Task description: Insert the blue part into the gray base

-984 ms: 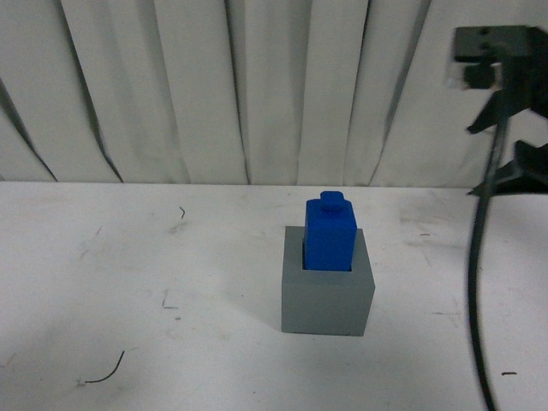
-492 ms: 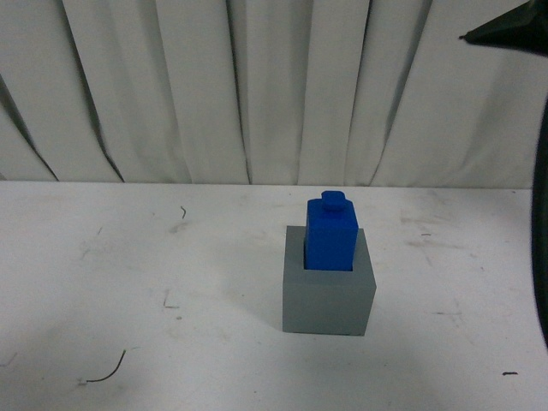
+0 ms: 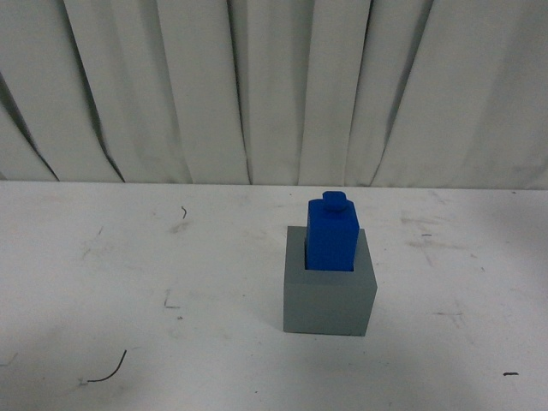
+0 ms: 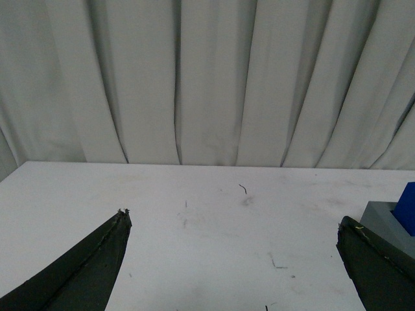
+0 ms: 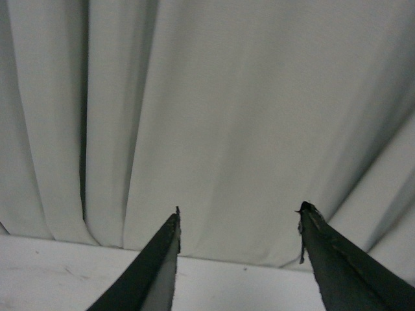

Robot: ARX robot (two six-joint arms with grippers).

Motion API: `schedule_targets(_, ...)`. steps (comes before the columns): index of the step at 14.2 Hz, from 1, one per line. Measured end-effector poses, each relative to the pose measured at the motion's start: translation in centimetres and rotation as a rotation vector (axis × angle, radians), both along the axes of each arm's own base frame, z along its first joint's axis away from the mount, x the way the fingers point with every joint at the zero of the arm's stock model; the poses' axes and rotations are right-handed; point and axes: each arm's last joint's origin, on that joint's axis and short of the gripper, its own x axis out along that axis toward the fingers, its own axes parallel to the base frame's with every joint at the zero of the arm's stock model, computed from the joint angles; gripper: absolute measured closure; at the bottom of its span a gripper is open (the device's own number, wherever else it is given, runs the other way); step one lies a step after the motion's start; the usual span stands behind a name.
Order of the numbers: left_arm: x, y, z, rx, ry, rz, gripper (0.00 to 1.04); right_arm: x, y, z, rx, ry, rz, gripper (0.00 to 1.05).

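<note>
Front view: where is the blue part (image 3: pixel 331 235)?

Upright in the square recess of the gray base (image 3: pixel 330 306), with its stud (image 3: pixel 333 201) pointing to 12 o'clock and its lower end hidden below the rim. I judge it seated. The recess walls hold it erect, so nothing needs to grip it.

And the base?

Flat on the worktop (image 3: pixel 128 282), a little toward 3 o'clock of centre, with the white curtain (image 3: pixel 257 86) behind it.

What about the 2 claws?

Neither shows in the front view. In the left wrist view the left claw (image 4: pixel 232 218) is spread wide and empty, and the base peeks past 1 finger. In the right wrist view the right claw (image 5: pixel 240 208) is also spread and empty, facing the curtain. My guess is that both are kept clear so they don't knock the stack.
</note>
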Motion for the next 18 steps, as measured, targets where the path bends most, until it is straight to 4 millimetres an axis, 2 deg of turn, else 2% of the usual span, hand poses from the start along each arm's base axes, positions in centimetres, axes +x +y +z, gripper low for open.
schedule_targets(1,0.0,0.0,0.0,0.0,0.0,0.0,0.07,-2.4,-0.1,-1.4,0.142,-0.006,-0.032,0.56)
schedule_targets(2,0.0,0.0,0.0,0.0,0.0,0.0,0.07,-3.8,-0.1,-3.0,0.204,0.005,-0.032,0.69)
schedule_targets(4,0.0,0.0,0.0,0.0,0.0,0.0,0.07,-6.1,-0.1,-6.5,0.256,0.073,-0.038,0.96)
schedule_targets(5,0.0,0.0,0.0,0.0,0.0,0.0,0.07,-7.1,-0.1,-7.0,0.268,0.056,-0.035,1.02)
schedule_targets(10,0.0,0.0,0.0,0.0,0.0,0.0,0.07,-11.1,-0.1,-9.7,0.274,0.052,-0.037,1.03)
schedule_targets(15,0.0,0.0,0.0,0.0,0.0,0.0,0.07,-14.1,-0.1,-11.3,0.274,0.053,-0.037,1.03)
schedule_targets(18,0.0,0.0,0.0,0.0,0.0,0.0,0.07,-15.0,-0.1,-12.1,0.275,0.028,-0.033,1.03)
